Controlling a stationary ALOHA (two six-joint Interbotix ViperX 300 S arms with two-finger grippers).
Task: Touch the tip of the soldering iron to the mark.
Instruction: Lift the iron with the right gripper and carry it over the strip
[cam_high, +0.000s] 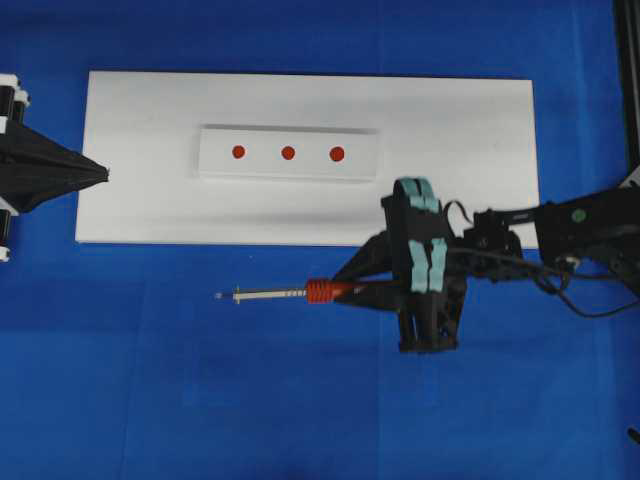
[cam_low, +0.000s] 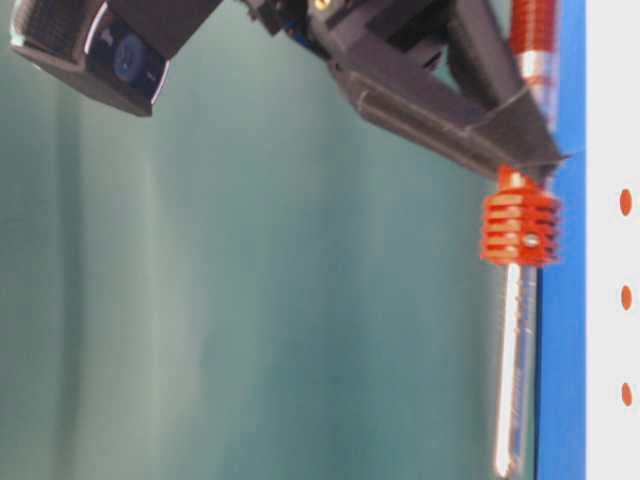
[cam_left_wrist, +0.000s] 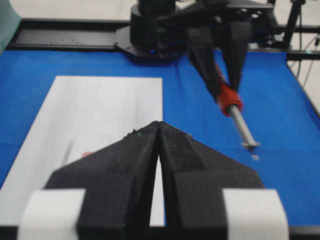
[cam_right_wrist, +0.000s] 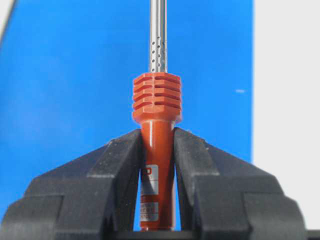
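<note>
The soldering iron (cam_high: 320, 291) has a red-orange ribbed handle and a thin silver shaft pointing left, its tip (cam_high: 221, 295) low over the blue mat. My right gripper (cam_high: 347, 290) is shut on the handle, as the right wrist view (cam_right_wrist: 157, 135) shows; the tip is cut off at the top of that view. Three red marks (cam_high: 288, 153) sit in a row on a small white plate (cam_high: 215, 165), beyond the iron and apart from it. My left gripper (cam_high: 104, 175) is shut and empty at the board's left edge; its wrist view (cam_left_wrist: 159, 125) shows the iron (cam_left_wrist: 230, 100) ahead to the right.
The small plate lies on a large white board (cam_high: 130, 210) on a blue mat (cam_high: 200, 400). A black frame post (cam_high: 628, 80) stands at the far right. The right arm's base (cam_left_wrist: 150, 30) sits at the mat's far end in the left wrist view.
</note>
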